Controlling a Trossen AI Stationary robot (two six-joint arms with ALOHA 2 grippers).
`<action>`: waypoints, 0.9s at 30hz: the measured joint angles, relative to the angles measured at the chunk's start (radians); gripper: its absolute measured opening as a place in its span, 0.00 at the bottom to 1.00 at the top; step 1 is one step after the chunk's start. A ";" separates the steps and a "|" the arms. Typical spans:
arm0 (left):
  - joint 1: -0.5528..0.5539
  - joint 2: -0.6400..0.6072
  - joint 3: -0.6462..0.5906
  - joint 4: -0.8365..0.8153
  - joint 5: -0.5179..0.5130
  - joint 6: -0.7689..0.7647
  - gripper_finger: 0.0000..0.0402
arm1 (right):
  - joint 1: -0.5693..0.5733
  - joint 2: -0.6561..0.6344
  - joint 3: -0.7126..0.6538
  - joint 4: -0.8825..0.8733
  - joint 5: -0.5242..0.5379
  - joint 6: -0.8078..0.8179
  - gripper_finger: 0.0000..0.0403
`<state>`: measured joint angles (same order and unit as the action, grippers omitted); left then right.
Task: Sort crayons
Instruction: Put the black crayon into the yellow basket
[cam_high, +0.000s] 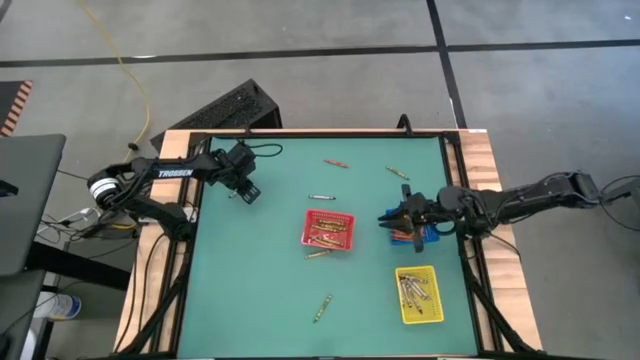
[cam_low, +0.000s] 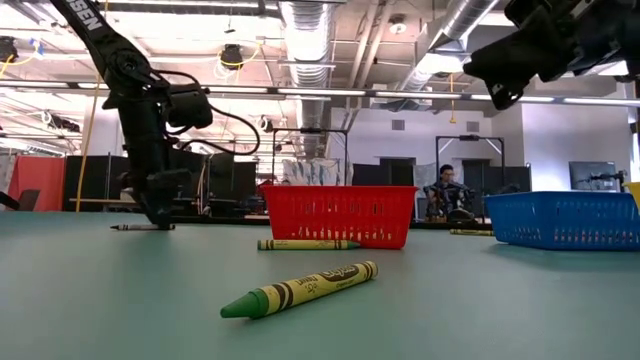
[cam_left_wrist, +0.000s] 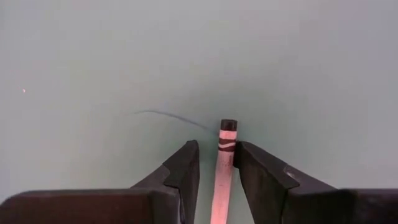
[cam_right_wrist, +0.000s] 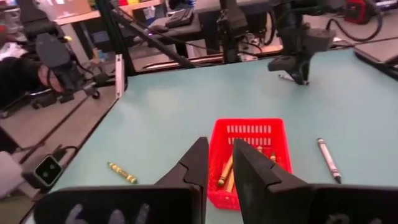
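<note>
- High view: the left gripper (cam_high: 247, 192) is low over the green table (cam_high: 250, 290) near its far left part, with a crayon too small to make out under it. The right gripper (cam_high: 392, 218) hovers over the blue tray (cam_high: 430, 235) at the right side. The red tray (cam_high: 329, 229) sits mid-table, holding yellowish crayons lying roughly along its length, and the yellow tray (cam_high: 418, 295) nearer the front right holds grey ones. Loose crayons lie scattered: a grey crayon (cam_high: 321, 197) lying left-right above the red tray, an orange-red crayon (cam_high: 335, 162) near the far edge, a yellowish crayon (cam_high: 397, 173) slanted beside it, and a green crayon (cam_high: 322, 307) near the front, set diagonally.
- Low view: the green crayon (cam_low: 300, 289) lies flat, its tip toward the left and nearer the camera. A second green-tipped crayon (cam_low: 307, 244) lies left-right, just in front of the red tray (cam_low: 338, 215). The left gripper (cam_low: 150, 218) reaches down to the tabletop.
- Left wrist view: a pale crayon (cam_left_wrist: 223, 168) lies between the two fingers (cam_left_wrist: 184, 168), its long axis running straight away from the wrist, dark-banded end outermost. The jaws stand narrowly apart on either side of it; I cannot tell whether they press it.
- Right wrist view: the right gripper (cam_right_wrist: 219, 163) has its jaws a narrow gap apart, with nothing between them.
</note>
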<state>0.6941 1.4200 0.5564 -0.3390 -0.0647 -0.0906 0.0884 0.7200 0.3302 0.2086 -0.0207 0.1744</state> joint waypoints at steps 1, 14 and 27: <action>0.000 0.000 0.000 0.004 0.001 0.000 0.25 | -0.002 0.001 0.000 0.002 -0.010 0.000 0.18; -0.030 0.007 0.049 0.101 0.021 0.002 0.03 | -0.065 -0.001 0.000 0.010 -0.088 -0.026 0.18; -0.252 0.012 0.186 0.464 0.247 -0.105 0.01 | -0.060 0.000 0.001 -0.029 -0.087 -0.053 0.18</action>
<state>0.4425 1.4319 0.7425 0.1246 0.1823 -0.1960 0.0287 0.7197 0.3313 0.1795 -0.1078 0.1219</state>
